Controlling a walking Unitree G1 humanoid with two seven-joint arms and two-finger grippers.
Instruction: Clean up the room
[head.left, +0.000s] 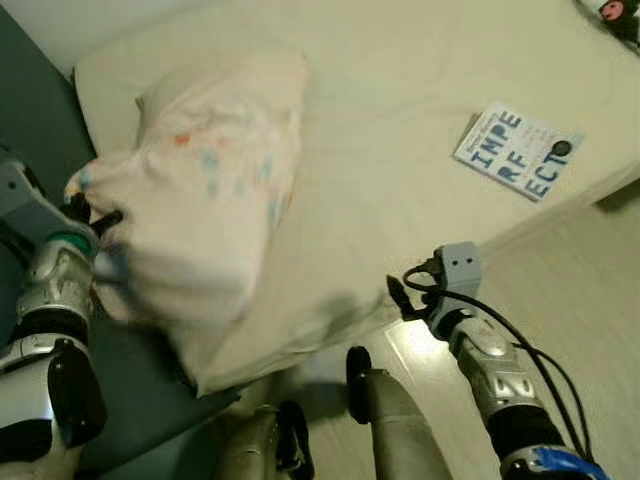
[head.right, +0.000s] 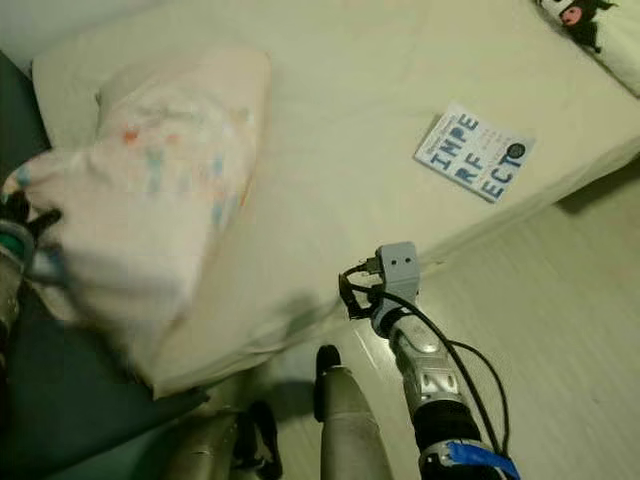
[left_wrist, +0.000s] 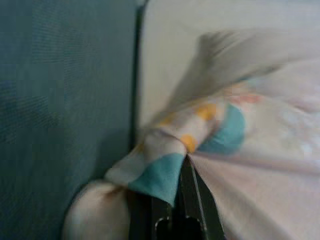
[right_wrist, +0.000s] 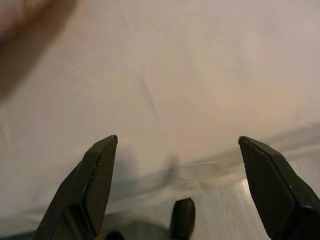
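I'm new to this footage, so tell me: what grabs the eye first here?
The big patterned pillow at the head of the bed, its corner pinched in the left tool. Next, the blue-lettered book lying near the mattress edge, with the right tool open beside the bed.

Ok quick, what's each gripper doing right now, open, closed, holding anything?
Left gripper: shut on a corner of the pillow, at the bed's left edge.
Right gripper: open, holding nothing, over the bed's near edge.

Pillow smears with motion blur near the left gripper, its corner bunched over the fingers; a cartoon-print pillow is cropped at the corner.
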